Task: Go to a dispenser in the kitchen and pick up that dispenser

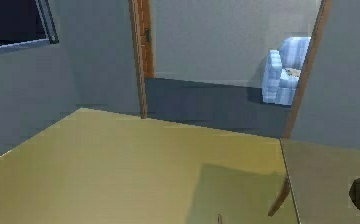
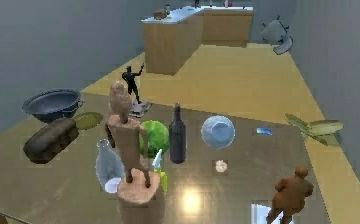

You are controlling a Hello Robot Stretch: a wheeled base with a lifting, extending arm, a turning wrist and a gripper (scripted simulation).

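A table (image 2: 238, 200) with a glossy olive top carries many small things in the arm side view. Among them a dark slim bottle (image 2: 178, 135) stands upright near the middle. A pale clear bottle-like thing (image 2: 108, 162) stands at the near left, and I cannot tell whether either is a dispenser. Far out across the yellow floor stand wooden kitchen counters (image 2: 173, 40) with small items on top.
On the table are a dark bowl (image 2: 50, 102), a brown loaf-like lump (image 2: 50, 140), wooden statues (image 2: 121, 120), a green round thing (image 2: 153, 135), a glass ball (image 2: 218, 130) and a brown figure (image 2: 291, 192). Ahead, a doorway (image 1: 223, 60) leads to a pale blue armchair (image 1: 281, 75).
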